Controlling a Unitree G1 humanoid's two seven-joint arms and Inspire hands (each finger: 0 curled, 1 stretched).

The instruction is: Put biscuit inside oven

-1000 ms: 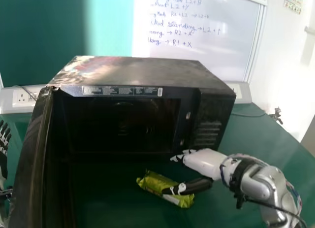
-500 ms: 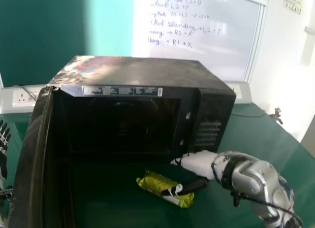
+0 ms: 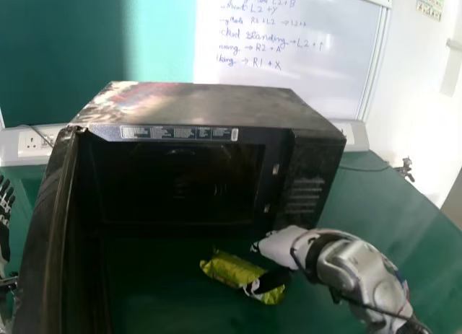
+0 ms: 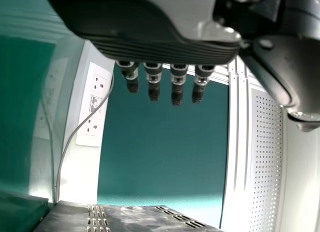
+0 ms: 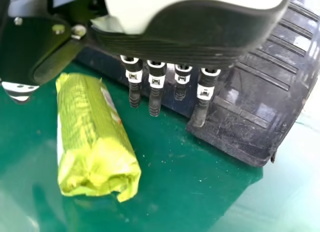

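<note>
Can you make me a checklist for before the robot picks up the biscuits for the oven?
1. Door open: ok, swung out at the oven's left side.
2. Packet within reach: ok, the right hand is at it.
3. Packet gripped: not ok, that hand's fingers are straight and it lies on the table.
4. Left hand out of the way: ok, it is left of the door, fingers open.
5. Room inside the oven: cannot tell, too dark.
</note>
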